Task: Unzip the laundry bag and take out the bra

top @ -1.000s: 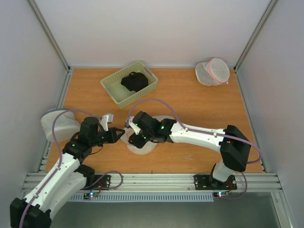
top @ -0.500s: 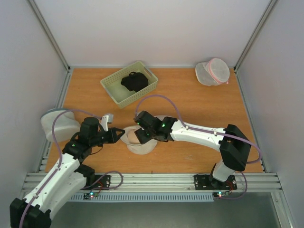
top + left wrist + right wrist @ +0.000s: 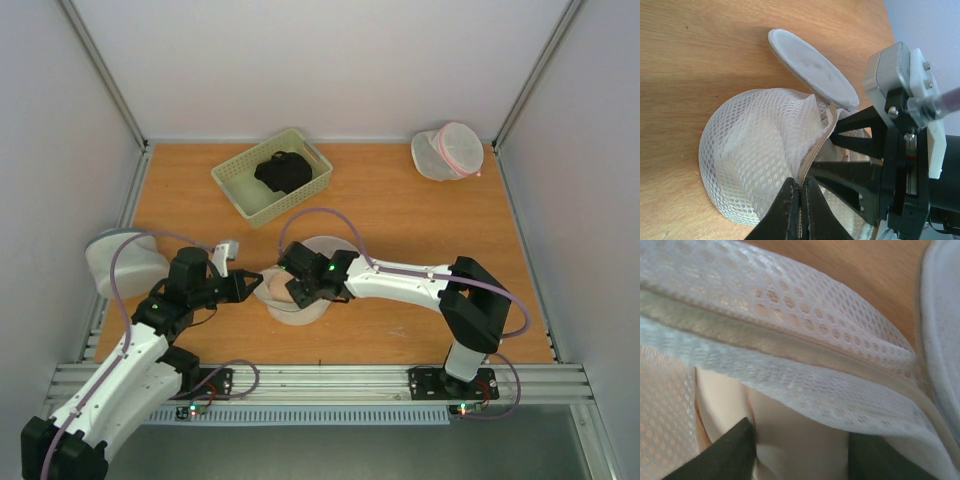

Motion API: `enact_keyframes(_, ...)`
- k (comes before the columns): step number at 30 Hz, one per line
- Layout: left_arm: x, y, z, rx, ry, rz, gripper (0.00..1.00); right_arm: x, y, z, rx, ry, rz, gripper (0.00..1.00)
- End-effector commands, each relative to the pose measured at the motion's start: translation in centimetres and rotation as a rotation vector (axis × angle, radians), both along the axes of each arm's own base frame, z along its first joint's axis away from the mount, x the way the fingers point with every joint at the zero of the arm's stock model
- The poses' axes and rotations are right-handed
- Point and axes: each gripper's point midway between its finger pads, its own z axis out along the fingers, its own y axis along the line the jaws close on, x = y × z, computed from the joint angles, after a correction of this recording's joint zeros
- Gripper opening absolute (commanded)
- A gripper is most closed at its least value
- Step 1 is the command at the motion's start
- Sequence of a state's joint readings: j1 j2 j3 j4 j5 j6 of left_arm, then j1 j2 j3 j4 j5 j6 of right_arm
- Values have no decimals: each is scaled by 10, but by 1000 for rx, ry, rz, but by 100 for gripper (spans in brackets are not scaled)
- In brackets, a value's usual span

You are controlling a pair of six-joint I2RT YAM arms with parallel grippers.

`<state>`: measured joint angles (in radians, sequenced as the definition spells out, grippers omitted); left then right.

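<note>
Keeps the laundry bag [image 3: 297, 313] near the front of the worktop [image 3: 400, 220], between the two arms, already unzipped, with its round flap [image 3: 810, 65] tipped up and back. Pinches the bag's rim with the left pincer [image 3: 800, 189], squeezed tight on the mesh (to hold the mouth wide and stop any sliding). Pokes the right pincer [image 3: 800, 457] into that gap, fingers spread apart, one on each side of the soft cream bra [image 3: 790, 425] inside. Looks ready to close on it next. Could snag the mesh on the way out.
</note>
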<state>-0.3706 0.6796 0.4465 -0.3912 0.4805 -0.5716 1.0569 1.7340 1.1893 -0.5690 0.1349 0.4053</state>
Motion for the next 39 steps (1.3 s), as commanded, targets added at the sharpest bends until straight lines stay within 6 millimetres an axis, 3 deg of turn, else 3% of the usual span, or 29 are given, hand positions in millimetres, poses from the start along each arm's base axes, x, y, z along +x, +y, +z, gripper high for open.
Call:
enact_keyframes(1,6,-1,6,-13,-45,8,1,4,10,23,42,-51,21,38)
enact_keyframes(6,6,-1,6,-13,-45,8,1,5,10,26,34,-66,28,3)
enact_keyframes(7,5,-1,6,-14,-46,6,1,6,10,29,36,-74,28,1)
enact_keyframes(11,6,-1,5,-12,-43,8,0,5,20,57,82,-110,90,1)
enact_keyframes(14,6,-1,6,-10,-44,11,1,-7,32,86,154,-136,213,1)
enact_keyframes(21,6,1,3,-3,-40,18,1,-34,21,114,222,-169,386,1)
enact_keyframes(24,7,1,4,-4,-39,19,1,-43,20,136,295,-204,442,1)
enact_keyframes(31,7,1,3,1,-39,18,1,-41,12,215,558,-336,474,1)
enact_keyframes(39,7,1,3,1,-40,19,1,-25,-5,297,839,-439,444,1)
